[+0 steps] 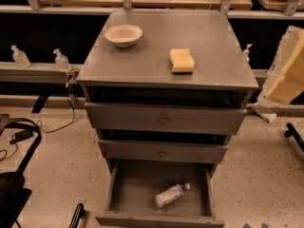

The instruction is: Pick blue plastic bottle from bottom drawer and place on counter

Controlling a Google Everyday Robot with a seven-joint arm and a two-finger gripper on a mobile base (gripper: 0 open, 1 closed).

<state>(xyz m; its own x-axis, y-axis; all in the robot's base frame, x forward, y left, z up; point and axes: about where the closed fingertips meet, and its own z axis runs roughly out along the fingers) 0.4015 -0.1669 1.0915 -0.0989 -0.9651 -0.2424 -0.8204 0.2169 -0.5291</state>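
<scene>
The blue plastic bottle [168, 195] lies on its side on the floor of the open bottom drawer [128, 189], right of the middle, its white cap pointing to the back right. The two drawers above it are partly pulled out. The counter [152, 56] is the flat grey top of the cabinet. My gripper [285, 72] shows as a pale cream and white shape at the right edge of the view, level with the counter's right side, far above the bottle and apart from it.
A cream bowl [123, 34] stands at the counter's back left and a yellow sponge [182, 61] at its front right. Small pump dispensers [61, 60] stand on a ledge behind. Black gear and cables [14, 175] lie on the floor at left.
</scene>
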